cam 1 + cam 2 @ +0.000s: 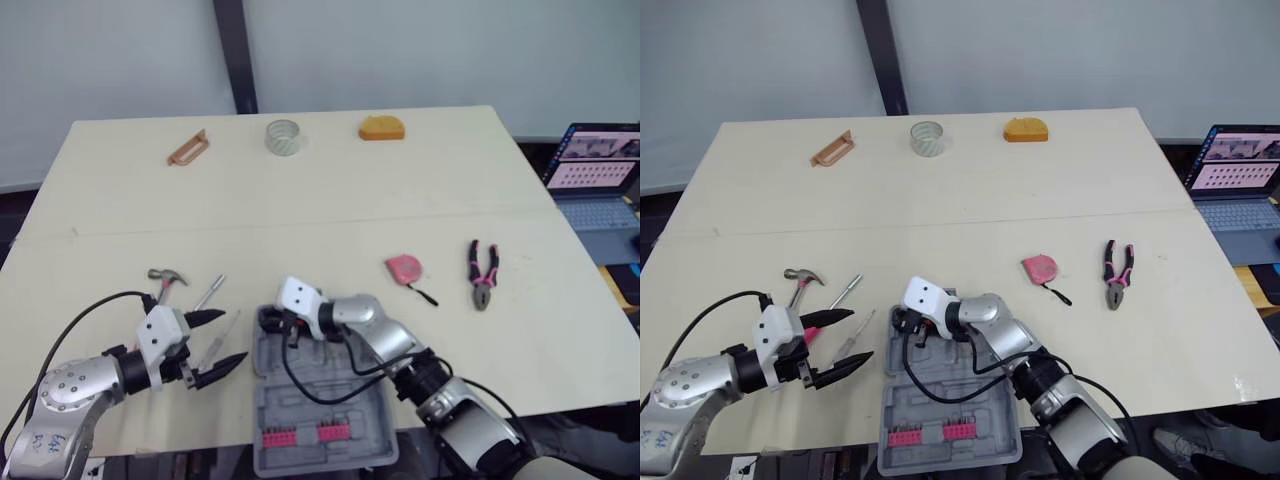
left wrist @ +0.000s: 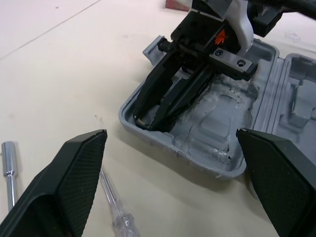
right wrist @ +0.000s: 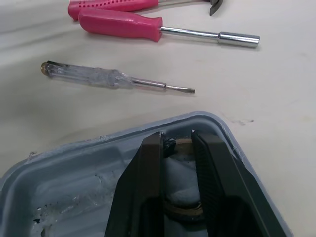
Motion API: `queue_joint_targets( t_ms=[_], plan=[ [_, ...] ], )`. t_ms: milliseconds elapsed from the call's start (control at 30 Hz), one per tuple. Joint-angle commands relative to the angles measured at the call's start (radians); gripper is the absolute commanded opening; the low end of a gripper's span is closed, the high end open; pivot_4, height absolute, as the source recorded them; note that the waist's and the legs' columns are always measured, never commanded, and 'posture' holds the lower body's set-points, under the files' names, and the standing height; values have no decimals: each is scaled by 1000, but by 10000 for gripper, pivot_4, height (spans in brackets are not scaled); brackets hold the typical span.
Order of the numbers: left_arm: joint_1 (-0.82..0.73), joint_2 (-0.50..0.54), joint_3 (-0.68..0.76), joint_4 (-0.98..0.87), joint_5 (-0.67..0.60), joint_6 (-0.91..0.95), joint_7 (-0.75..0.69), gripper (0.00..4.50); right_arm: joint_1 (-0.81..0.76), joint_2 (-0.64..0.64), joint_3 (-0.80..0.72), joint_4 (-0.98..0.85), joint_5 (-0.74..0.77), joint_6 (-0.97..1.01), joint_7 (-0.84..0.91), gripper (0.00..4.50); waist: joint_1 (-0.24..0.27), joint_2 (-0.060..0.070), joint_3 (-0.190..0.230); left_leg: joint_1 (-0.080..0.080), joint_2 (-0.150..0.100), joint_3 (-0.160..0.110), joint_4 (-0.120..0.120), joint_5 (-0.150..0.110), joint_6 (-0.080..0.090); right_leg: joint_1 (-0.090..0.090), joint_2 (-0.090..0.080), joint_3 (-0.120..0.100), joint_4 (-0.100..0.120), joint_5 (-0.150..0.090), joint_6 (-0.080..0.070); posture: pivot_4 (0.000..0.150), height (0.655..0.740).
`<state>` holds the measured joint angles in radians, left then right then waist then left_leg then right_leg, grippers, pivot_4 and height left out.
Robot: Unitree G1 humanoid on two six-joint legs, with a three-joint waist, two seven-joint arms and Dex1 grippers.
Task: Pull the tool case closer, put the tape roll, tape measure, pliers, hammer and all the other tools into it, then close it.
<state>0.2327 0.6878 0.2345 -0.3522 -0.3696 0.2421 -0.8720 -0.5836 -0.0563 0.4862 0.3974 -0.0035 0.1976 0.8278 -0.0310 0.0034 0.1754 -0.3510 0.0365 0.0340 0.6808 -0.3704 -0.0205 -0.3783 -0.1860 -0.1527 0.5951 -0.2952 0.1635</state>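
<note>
Pale walls stand behind a broad cream desk (image 1: 330,190), with a laptop (image 1: 600,190) on a lower surface off its right side. At the desk's near edge, about the middle, the grey case (image 1: 320,455) lies open and flat, a row of pink-held bits (image 1: 305,433) along its near side. The right gripper (image 3: 176,139) reaches down into the case's far left corner, its fingers (image 3: 148,173) drawn nearly together with a thin gap between them, tips close against the corner wall; I cannot make out anything held between them. The left gripper (image 1: 233,336) hovers just left of the case, its fingers (image 2: 81,163) spread wide and holding nothing. Beyond that gripper lies the hammer (image 1: 165,276), its head toward the far side, and just beside it a pink-handled nut driver (image 1: 209,294). A clear-handled screwdriver (image 3: 98,76) lies between the nut driver and the case, apart from both. Well to the right, the pliers (image 1: 483,272) lie with pink and black handles pointing away, and the pink tape measure (image 1: 404,268) sits between them and the case. Along the far edge are an orange bracket (image 1: 188,148), a clear glass (image 1: 284,137) and an orange block (image 1: 382,127), well apart from everything else.
</note>
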Motion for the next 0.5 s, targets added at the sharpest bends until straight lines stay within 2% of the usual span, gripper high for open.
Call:
queue_joint_targets(
  t_ms=[33,167,200,267,367,400,467,500],
  plan=[
    [-4,12,21,-35,-26,31,10,45000,20,-8,-62,-91,82,36,54,9896,2,0,0,0,0,0,0,0,0,0,0,0,0,0,0,1500,7400],
    [-10,4,47,-43,-64,86,33,45000,35,-63,-152,-232,181,135,89,9896,3,0,0,-1,0,0,0,0,0,0,0,0,-1,0,0,1500,7400],
    [-6,2,64,-45,-81,109,41,45000,50,-108,-189,-288,215,171,107,12187,3,0,0,-1,0,0,0,0,0,0,0,0,-1,0,0,1500,7400],
    [6,1,94,-50,-106,140,55,45000,80,-181,-247,-374,270,224,135,17932,6,0,0,-1,0,0,0,0,0,0,0,0,-1,0,0,1500,7400],
    [51,-4,195,-51,-134,159,79,45000,166,-371,-384,-505,369,316,205,31847,11,0,0,-2,0,0,0,-1,0,0,0,0,-1,0,0,1500,7400],
    [76,-1,231,-46,-139,160,76,45000,196,-431,-424,-532,393,337,221,39141,12,0,0,-2,0,0,0,-1,1,0,0,0,-2,0,0,1500,7400],
    [134,9,310,-21,-142,158,60,45000,258,-544,-518,-561,445,373,253,44659,12,0,1,-2,0,0,0,-2,1,0,0,0,-4,0,0,1500,7400],
    [160,13,349,-7,-146,158,52,45000,286,-590,-559,-566,470,390,267,44659,8,-1,1,-2,0,1,0,-2,1,0,0,0,-4,0,0,1500,7400]
  ],
)
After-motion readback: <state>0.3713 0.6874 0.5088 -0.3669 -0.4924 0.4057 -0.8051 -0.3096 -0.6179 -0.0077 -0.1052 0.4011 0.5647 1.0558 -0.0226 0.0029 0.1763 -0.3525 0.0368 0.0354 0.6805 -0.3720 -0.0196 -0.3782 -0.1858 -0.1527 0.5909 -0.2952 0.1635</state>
